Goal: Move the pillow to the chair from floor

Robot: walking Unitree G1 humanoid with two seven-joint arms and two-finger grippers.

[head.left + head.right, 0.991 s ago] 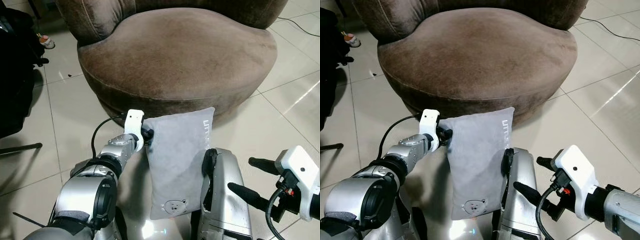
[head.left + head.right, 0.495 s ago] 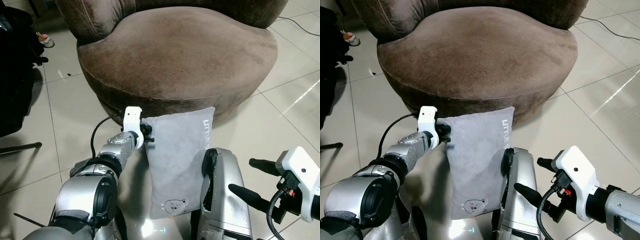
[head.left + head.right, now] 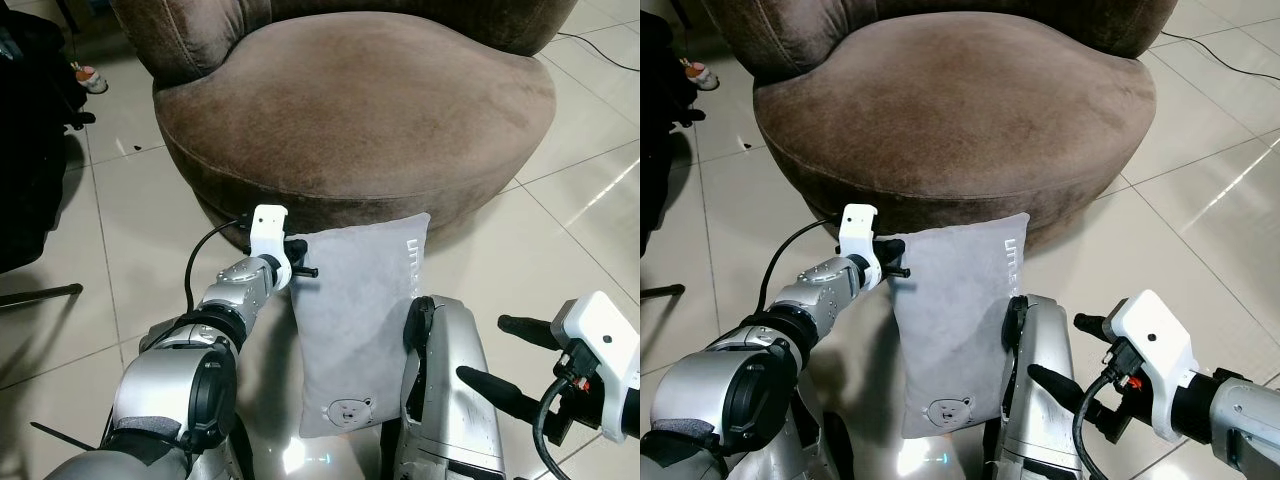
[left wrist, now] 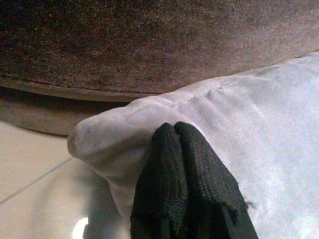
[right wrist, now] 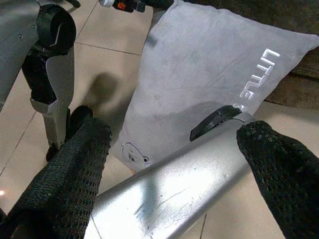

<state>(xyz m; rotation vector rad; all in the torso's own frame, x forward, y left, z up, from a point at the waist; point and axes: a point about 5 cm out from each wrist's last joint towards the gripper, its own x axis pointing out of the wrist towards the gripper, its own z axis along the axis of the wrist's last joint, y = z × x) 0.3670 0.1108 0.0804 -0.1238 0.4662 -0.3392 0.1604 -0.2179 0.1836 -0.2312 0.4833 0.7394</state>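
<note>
The left gripper (image 4: 174, 130), fingers pressed together on nothing, is at a top corner of the grey rectangular velvet pillow (image 3: 355, 320), which rests against the front of the round brown plush chair (image 3: 350, 100), not yet on its seat; the right gripper (image 3: 505, 360) waits, fingers spread.

Pillow (image 3: 362, 320): light grey, white letters near top corner, small bear face near bottom. Chair (image 3: 350, 110): brown, fuzzy. Floor (image 3: 130, 240): shiny pale tiles, thin dark lines. Left pincer (image 4: 184, 149): black fingers. Right pincer (image 5: 169, 164): black, bumpy fingers. Arms: silver.
</note>
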